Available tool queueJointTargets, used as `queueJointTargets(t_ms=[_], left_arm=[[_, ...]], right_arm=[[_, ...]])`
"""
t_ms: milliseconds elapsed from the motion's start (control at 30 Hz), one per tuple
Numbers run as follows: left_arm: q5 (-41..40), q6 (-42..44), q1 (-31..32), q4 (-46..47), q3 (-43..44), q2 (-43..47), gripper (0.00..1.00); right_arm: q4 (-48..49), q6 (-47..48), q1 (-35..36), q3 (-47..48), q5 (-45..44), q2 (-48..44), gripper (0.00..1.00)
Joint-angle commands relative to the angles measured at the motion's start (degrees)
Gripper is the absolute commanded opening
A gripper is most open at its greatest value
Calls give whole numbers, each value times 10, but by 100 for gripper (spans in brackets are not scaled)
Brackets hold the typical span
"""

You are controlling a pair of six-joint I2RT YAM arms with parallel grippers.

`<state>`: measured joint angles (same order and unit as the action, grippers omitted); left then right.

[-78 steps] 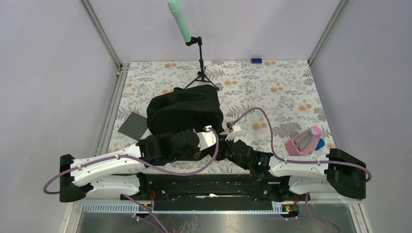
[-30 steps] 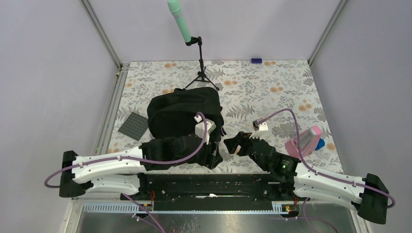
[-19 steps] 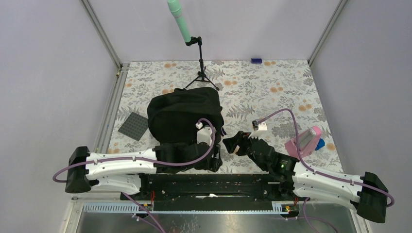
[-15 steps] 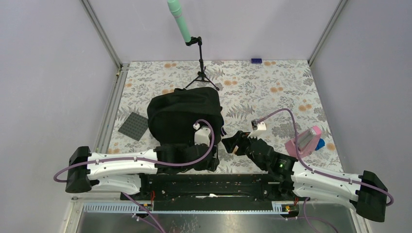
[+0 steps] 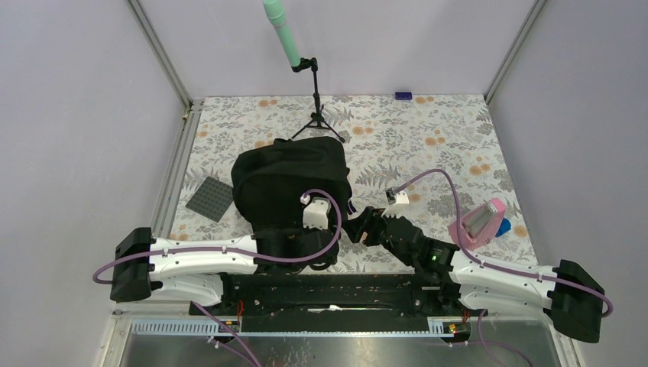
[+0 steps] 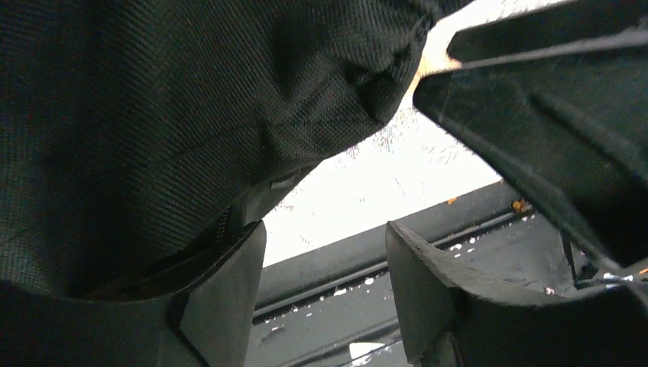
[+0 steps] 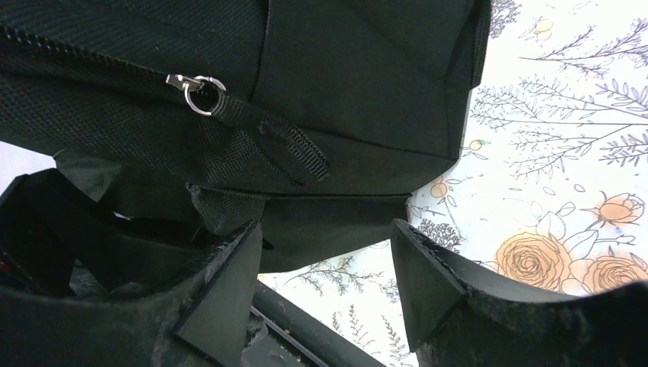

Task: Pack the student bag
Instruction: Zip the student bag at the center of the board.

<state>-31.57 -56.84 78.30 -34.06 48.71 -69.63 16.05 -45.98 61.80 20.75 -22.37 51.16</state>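
Both spread by student bag [image 5: 286, 180]: left gripper [image 6: 322, 229], right gripper [image 7: 326, 225]; zipper pull [image 7: 195, 88] only in right-wrist view.

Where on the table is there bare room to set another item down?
Widest bare patch: the far right of the table, bordered by the tripod, the small blue block and the pink case. A smaller one lies far left, between tripod, backpack and rail. Tight: near middle, where the left arm and right arm crowd the backpack.

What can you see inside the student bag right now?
Nothing of the inside shows. The student bag presents only black outer fabric from above, and the right wrist view shows a zipper pull on a closed-looking stretch. Any contents are covered.
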Motion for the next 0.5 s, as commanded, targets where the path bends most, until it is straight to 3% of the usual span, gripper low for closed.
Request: queueJointTargets(t_ms=[0,467], left_arm=[[-70,-7,3,41,-1,-1,60],[-184,-19,2,34,27,-71,41]], right_arm=[[29,-9,-3,25,14,7,69],[38,-14,-3,26,29,16,66]])
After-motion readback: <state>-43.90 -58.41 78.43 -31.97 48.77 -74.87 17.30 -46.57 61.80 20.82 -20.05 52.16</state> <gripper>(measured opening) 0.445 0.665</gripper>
